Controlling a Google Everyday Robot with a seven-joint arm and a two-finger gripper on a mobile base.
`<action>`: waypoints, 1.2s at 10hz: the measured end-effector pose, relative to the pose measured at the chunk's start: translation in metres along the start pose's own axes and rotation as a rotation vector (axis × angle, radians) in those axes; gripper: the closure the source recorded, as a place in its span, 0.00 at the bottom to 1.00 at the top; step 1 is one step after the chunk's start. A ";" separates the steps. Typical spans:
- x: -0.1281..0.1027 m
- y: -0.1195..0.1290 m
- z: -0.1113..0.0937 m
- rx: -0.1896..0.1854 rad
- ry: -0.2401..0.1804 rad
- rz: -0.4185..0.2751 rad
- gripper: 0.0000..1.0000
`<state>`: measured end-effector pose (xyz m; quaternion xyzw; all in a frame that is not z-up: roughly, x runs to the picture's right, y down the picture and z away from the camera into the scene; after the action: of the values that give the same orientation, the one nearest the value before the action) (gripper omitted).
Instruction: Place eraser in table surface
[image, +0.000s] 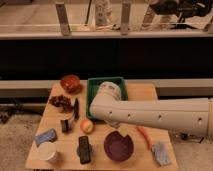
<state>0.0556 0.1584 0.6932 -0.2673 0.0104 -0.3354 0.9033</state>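
Note:
The eraser (84, 149), a dark rectangular block, lies flat on the table surface (100, 162) near the front edge, left of a purple bowl. Nothing holds it. My white arm (150, 116) reaches in from the right. Its rounded end (103, 100) sits over the front of the green tray (93, 86), above and to the right of the eraser and well apart from it. My gripper is partly hidden behind the arm's end, so only a bit of it shows.
On the table are an orange-brown bowl (70, 82), a dark red cluster (61, 101), a thin dark upright piece (76, 108), a small dark chunk (65, 125), an orange fruit (87, 125), a blue-grey item (46, 136), a white cup (48, 152), the purple bowl (118, 145), an orange stick (144, 136) and a grey cloth-like item (161, 153).

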 end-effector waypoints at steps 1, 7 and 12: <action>-0.008 -0.005 -0.001 0.003 -0.001 -0.023 0.20; -0.046 -0.025 -0.001 0.020 -0.011 -0.167 0.20; -0.072 -0.042 0.005 0.037 -0.027 -0.261 0.20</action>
<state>-0.0242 0.1782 0.7064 -0.2543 -0.0428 -0.4466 0.8568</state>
